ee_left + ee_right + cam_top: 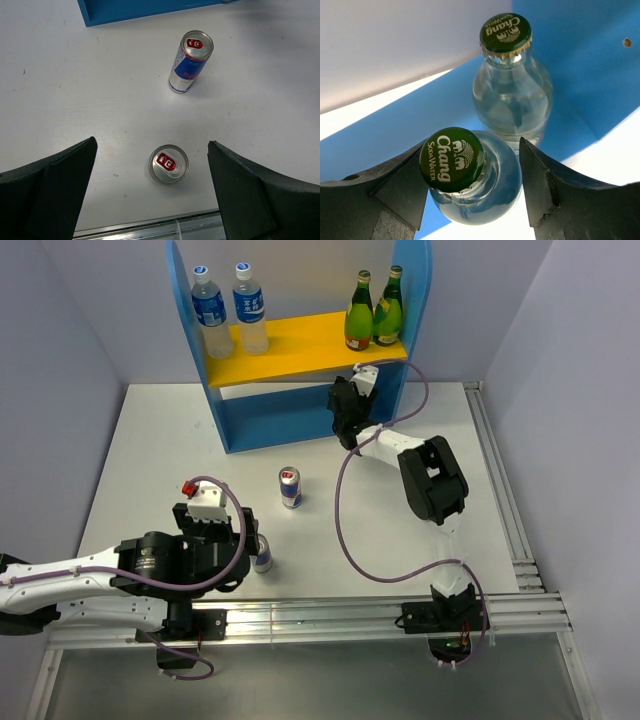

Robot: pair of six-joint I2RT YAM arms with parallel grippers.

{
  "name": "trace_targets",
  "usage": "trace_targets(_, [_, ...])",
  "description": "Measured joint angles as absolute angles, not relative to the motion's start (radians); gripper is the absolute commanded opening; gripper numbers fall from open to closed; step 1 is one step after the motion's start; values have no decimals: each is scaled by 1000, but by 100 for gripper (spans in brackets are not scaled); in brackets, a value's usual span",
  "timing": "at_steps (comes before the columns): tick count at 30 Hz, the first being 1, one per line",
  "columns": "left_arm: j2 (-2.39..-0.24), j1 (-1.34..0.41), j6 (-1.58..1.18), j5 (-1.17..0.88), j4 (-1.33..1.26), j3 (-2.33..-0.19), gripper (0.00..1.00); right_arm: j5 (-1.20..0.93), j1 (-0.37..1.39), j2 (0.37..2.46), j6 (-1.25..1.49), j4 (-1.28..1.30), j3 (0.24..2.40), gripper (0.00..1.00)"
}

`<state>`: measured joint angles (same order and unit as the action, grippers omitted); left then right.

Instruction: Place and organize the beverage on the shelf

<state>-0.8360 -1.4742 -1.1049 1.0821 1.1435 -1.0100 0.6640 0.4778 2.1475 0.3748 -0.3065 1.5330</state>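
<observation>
The right arm reaches forward from its base, elbow bent, with its wrist tucked under the yellow board [300, 345] into the lower level of the shelf [185, 310]. The right end effector [470, 187] is clenched on the near bottle [470, 185], one finger against each side of the clear glass. The bottle's green cap reads "Chang" and "Soda Water" in white. Just beyond the fingertips stands the far bottle [512, 95], whose green cap reads "Chang", close to the shelf's blue wall. The left arm lies low along the near edge of the desk [150, 440], folded, with its wrist aimed forward and slightly downward. The left end effector [151, 150] is released, its jaws spread wide. The near can [168, 164] stands upright between and just below the fingertips, touching neither, its red tab facing up. The far can [190, 62], silver, blue and red, stands well ahead of the fingertips; its side lettering cannot be read. High ahead, on the yellow board, stand the left water bottle [211, 310] and right water bottle [249, 308], their blue labels too small to read.
</observation>
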Motion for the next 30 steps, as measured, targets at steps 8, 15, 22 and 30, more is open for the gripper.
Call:
trace_targets(8, [-839,-1477,-1105,1082,1143,-1010,99,713,484,2201,424,-350,1584,0])
trace_targets(15, [-842,-1479,-1104,1082,1143,-1010,99,797,495,2298,493,-389,1708,62])
trace_targets(22, [-841,-1481,-1104,1082,1143,-1010,99,773,500,2313,490,-378,1739,92])
trace_targets(30, [-841,-1490,-1105,1082,1143,-1010,99,778,503,2313,491,-393,1725,93])
